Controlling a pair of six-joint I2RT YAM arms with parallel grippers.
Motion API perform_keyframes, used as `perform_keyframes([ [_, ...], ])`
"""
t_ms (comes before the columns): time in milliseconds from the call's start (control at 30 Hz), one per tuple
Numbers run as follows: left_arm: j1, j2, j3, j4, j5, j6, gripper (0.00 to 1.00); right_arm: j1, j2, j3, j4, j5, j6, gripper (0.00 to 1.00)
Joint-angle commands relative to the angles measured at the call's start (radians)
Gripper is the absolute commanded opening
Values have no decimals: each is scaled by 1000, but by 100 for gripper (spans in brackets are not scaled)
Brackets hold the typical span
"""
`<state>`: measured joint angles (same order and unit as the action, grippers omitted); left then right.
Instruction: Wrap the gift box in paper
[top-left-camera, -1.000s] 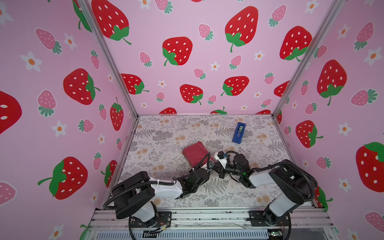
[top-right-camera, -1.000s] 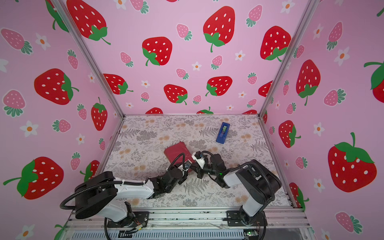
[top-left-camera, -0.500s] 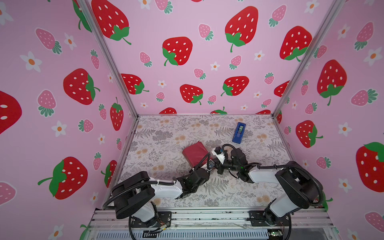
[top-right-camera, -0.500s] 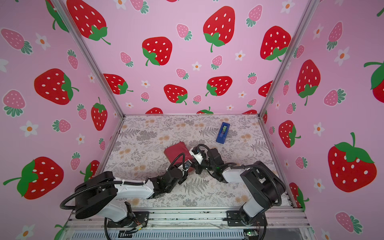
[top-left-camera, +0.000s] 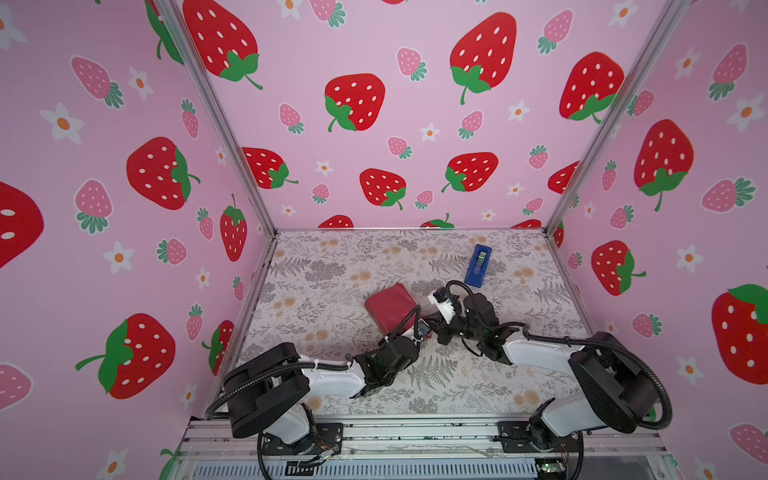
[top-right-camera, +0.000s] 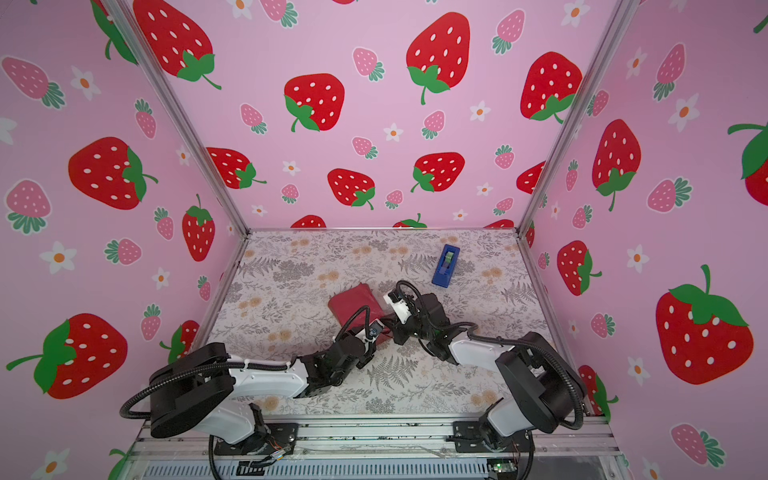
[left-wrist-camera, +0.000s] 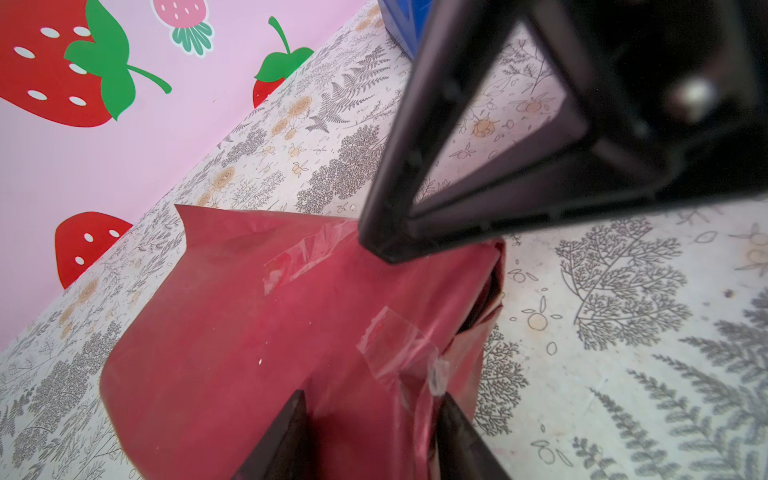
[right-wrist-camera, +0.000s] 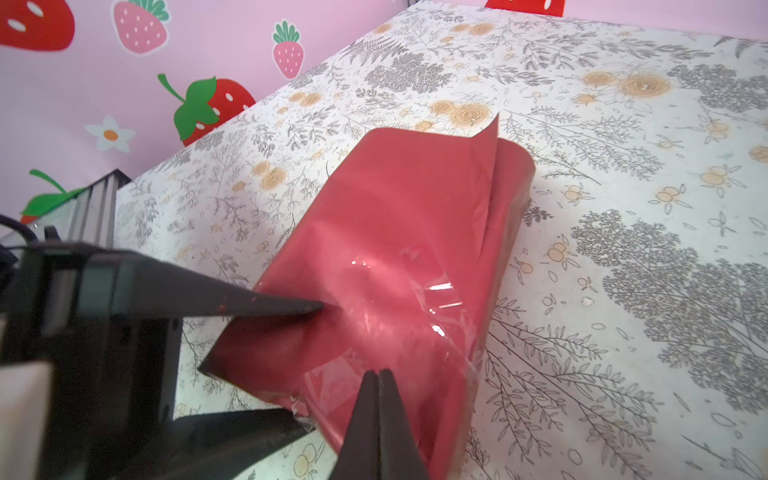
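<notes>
Left wrist view shows the paper (left-wrist-camera: 257, 332) wrapped round the gift box, mid-bench, clear tape (left-wrist-camera: 307, 253) across it; thin, creasing, slippery; the left hand (left-wrist-camera: 370, 436) half-spread, straddling its near flap; the right hand (right-wrist-camera: 377, 419) pressed together, pushing the taped top; hold at folded edges.

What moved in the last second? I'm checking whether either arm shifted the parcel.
The right gripper, jaws shut, swung in from the near right toward the paper parcel and now presses at its near end. The left gripper kept its half-open jaws at that end. The parcel and the tape dispenser stayed put.
</notes>
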<state>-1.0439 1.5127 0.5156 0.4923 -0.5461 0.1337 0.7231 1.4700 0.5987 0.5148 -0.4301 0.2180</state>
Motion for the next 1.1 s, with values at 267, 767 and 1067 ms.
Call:
perform_keyframes([
  [267, 16, 31, -34, -169, 39, -34, 50, -56, 68, 205, -337, -315, 435, 2],
  [767, 18, 30, -35, -167, 41, -36, 50, -51, 215, 286, -422, -461, 476, 4],
  [1067, 17, 28, -35, -167, 41, -36, 50, -51, 298, 360, -592, -358, 389, 4],
])
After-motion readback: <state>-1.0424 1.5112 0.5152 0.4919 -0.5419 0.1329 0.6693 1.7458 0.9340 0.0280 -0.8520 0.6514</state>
